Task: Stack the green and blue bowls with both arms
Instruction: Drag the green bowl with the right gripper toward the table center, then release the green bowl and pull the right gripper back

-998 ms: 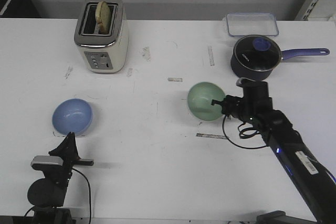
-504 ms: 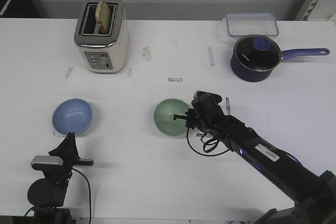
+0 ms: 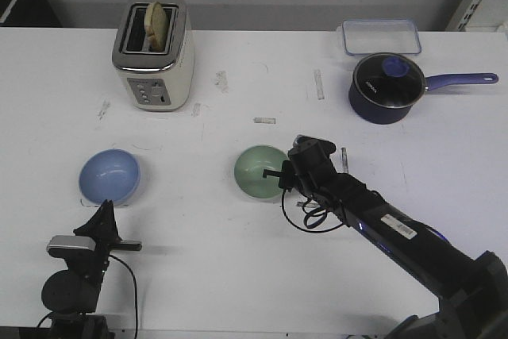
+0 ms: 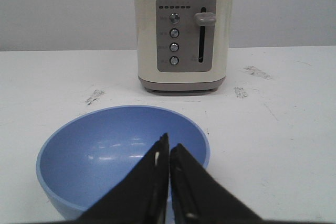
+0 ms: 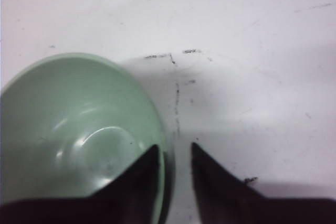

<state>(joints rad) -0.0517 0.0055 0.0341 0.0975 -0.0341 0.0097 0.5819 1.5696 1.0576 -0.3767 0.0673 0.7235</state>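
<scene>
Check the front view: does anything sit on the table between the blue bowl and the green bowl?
No. In the front view, only bare, scuffed table lies between the blue bowl and the green bowl.

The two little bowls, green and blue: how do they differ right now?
The green bowl sits mid-table with the right hand straddling its rim, one finger inside and one outside; the blue bowl lies further left, untouched, just ahead of the shut left hand. One is pale mint, the other light blue. Both are round, glossy, plain, upright, empty and look similar in size.
</scene>
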